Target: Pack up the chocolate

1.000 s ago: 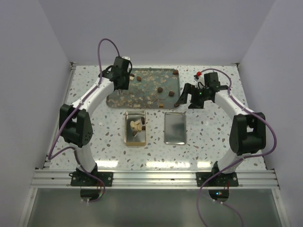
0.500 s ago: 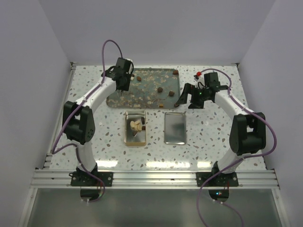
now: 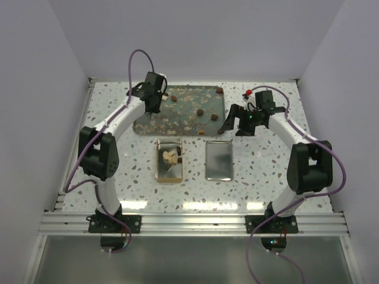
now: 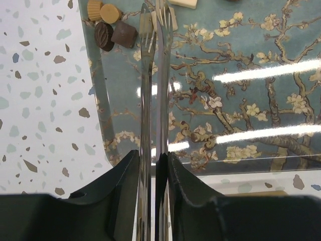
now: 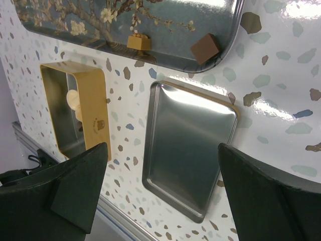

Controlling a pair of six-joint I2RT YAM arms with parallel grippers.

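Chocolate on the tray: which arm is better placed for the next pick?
Likely left: left hand grips tongs pointing at chocolates in the tray's corner; right hand is open, beside the tray.

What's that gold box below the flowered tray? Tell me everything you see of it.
The gold tin is rectangular with rounded corners, seemingly shiny metal, gold outside, silvery inside. It sits open on the speckled table, near the tray, its lid lying apart beside it. Cream and dark chocolates lie inside. Nothing grips it.
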